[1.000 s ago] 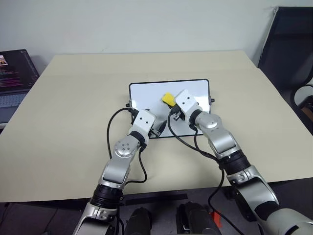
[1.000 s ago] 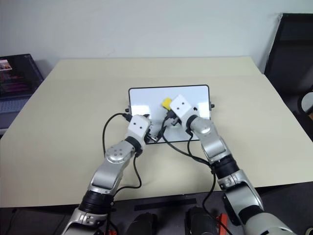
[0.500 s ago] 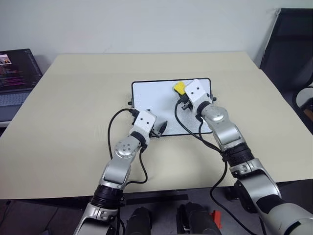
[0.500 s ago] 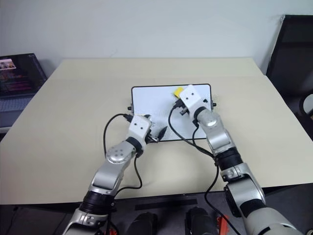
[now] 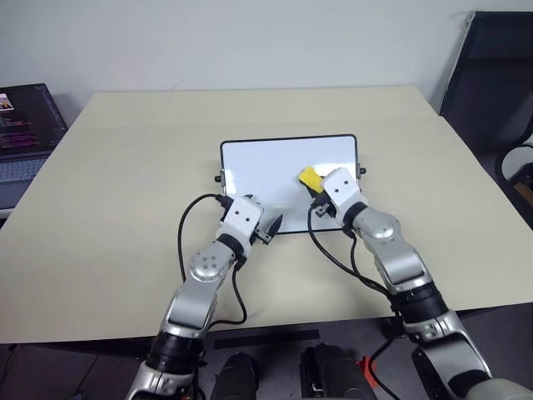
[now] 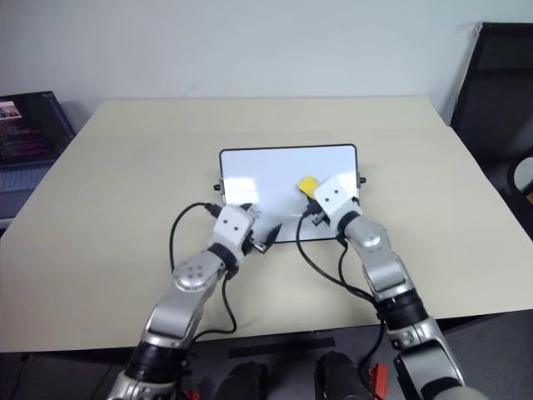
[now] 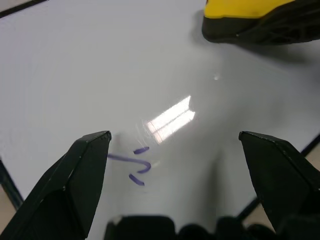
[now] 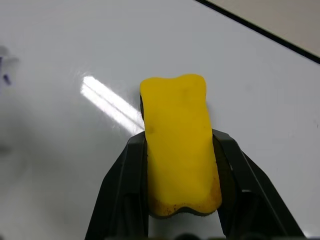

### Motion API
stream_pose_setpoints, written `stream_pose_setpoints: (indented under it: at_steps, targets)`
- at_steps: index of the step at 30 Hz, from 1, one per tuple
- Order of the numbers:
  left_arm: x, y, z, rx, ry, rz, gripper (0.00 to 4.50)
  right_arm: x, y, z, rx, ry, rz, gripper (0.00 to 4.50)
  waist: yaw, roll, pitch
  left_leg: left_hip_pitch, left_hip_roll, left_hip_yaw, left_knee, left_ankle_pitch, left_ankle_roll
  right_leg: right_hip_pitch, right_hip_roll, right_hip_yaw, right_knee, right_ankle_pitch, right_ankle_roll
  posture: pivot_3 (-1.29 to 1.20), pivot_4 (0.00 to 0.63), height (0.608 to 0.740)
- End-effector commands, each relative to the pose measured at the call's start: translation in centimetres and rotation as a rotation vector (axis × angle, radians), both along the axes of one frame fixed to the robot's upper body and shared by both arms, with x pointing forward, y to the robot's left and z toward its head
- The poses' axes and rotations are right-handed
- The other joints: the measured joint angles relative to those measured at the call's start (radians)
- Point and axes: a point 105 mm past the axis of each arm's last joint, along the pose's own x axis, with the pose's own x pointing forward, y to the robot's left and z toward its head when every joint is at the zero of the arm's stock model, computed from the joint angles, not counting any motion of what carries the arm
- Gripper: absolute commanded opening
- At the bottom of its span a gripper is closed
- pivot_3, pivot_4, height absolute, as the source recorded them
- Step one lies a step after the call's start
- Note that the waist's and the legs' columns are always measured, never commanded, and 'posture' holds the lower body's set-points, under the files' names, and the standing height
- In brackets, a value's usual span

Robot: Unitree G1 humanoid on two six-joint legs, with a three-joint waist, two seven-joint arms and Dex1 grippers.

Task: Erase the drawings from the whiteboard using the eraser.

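A: Whiteboard [image 5: 275, 162], white glossy rectangle with thin black frame and small side knobs, is seen lying flat near the middle of the beige surface [image 5: 125, 167].

B: Eraser location?

A: Small bright yellow block eraser [image 8: 179, 142] is clamped between the two black fingers of the right hand [image 5: 315, 188], over the right part of the board. Whether it is pressed onto the board cannot be told.

B: Left hand?

A: Left hand [image 7: 175, 145] is seen released, fingers spread wide with nothing between them, low over the board's near left part, close to the near frame edge.

B: Drawings?

A: One small purple squiggle of the drawings [image 7: 134, 167] is seen on the white between the left fingers. A tiny purple mark [image 8: 6, 78] is also caught in the right wrist view, apart from the eraser.

B: Anything else?

A: Dark-screened laptop [image 5: 25, 125] sits at the far left edge of the surface, well apart from the board. Black chair [image 5: 491, 75] is seen at the right.
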Motion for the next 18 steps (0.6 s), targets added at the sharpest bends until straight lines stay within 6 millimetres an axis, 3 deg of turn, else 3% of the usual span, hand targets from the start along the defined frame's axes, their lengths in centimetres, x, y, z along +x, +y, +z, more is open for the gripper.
stream_pose_setpoints:
  at_steps: [1, 8, 18]
  targets:
    - [-1.3, -0.6, 0.7, -0.012, -0.01, -0.016, 4.5, -1.5, 0.3, 2.2, 0.04, -0.053, 0.078, 1.29, -0.001, 0.0, 0.0, 0.0, 0.0, 0.0, 0.0, 0.0, 0.0, 0.0, 0.0, 0.0, 0.0, 0.0, 0.0, 0.0, 0.15, 0.74]
    - [-2.8, 0.2, -0.8, -0.097, 0.087, 0.077, 4.5, -2.3, 0.7, 2.2, 0.018, -0.072, 0.131, 1.29, -0.001, 0.0, 0.0, 0.001, 0.0, 0.0, 0.0, 0.0, 0.0, 0.0, 0.0, -0.001, 0.0, 0.0, 0.0, 0.0, 0.15, 0.74]
    - [-2.9, 2.2, -1.8, -0.056, 0.121, 0.217, 4.5, -1.7, 4.3, 3.6, 0.021, -0.134, 0.252, 1.29, -0.002, 0.0, 0.0, 0.0, 0.0, 0.0, 0.0, 0.0, 0.0, 0.0, 0.0, -0.001, 0.0, 0.0, 0.0, 0.0, 0.15, 0.74]
